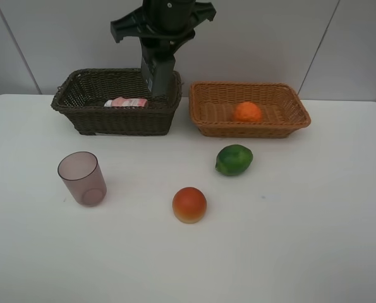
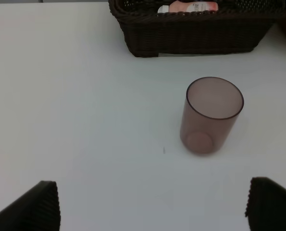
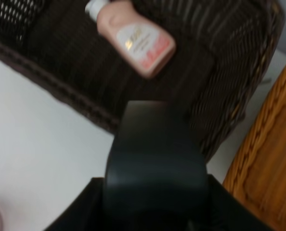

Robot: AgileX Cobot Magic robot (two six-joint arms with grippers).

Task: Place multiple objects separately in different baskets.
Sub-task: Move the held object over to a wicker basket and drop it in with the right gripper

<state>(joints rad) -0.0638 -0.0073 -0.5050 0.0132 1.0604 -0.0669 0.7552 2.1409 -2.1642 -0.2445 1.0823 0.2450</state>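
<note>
- The right claw (image 3: 155,208) is clamped on the dark grey bottle (image 1: 160,76), its jaws drawn in close on either side. The bottle hangs upright from it.
- That bottle sits over the 3 o'clock end of the dark brown basket (image 1: 115,117). Whether its lower end touches the wicker, I cannot tell from here.
- The pink bottle (image 1: 126,102) lies on its side inside the same basket, white cap towards 9 o'clock, and it is apart from the grey one.
- The left claw (image 2: 152,204) stands wide apart and holds nothing, with one finger (image 2: 37,208) at each lower corner of its own camera's view.
- The mauve cup (image 1: 82,178) stands upright on the white table (image 1: 314,240) ahead of the open jaws, touching neither. Reading the tabletop as a clock face with the wall at 12, it is out towards 9 o'clock.
- The light tan basket (image 1: 282,123) sits at about 1 o'clock, just beside the dark one (a narrow gap between them), with the orange (image 1: 247,112) inside it.
- The green fruit (image 1: 234,160) rests on the bare table near the centre, just at 6 o'clock of the tan basket.
- The red-orange fruit (image 1: 189,204) lies towards 7 o'clock of the green one, near it but not touching.
</note>
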